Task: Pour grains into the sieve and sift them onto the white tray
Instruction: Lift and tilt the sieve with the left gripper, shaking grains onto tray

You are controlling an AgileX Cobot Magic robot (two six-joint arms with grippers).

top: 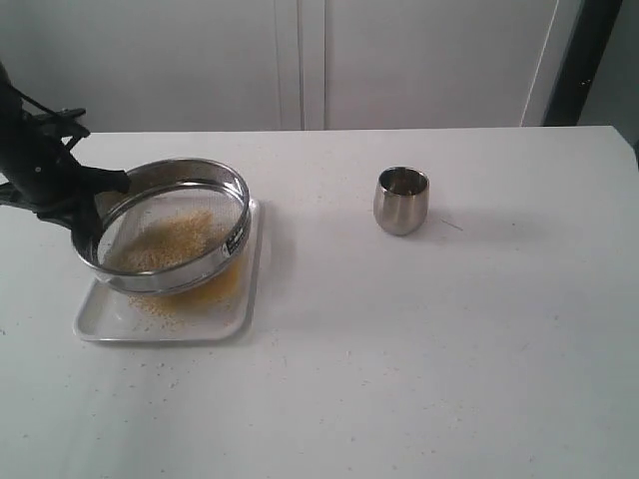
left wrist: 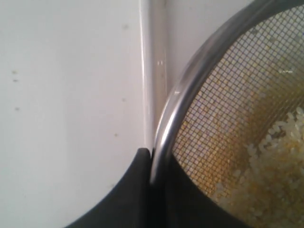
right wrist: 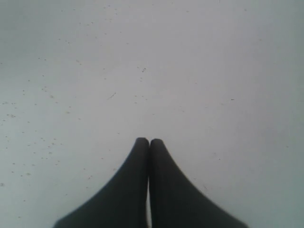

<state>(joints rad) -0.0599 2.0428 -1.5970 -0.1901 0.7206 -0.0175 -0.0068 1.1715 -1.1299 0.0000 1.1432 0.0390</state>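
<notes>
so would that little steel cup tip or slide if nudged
The steel cup narrows to a rounded base, so a nudge near the rim would probably tip it, and it might then roll. Its polished wall looks slippery to grip. A low push would likely slide it across the table.

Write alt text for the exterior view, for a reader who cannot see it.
The left gripper grips the rim of the sieve, holding it tilted over the white tray, with grains on its mesh and a golden scatter on the tray beneath. A small steel cup stands apart to the right on the white table.
</notes>
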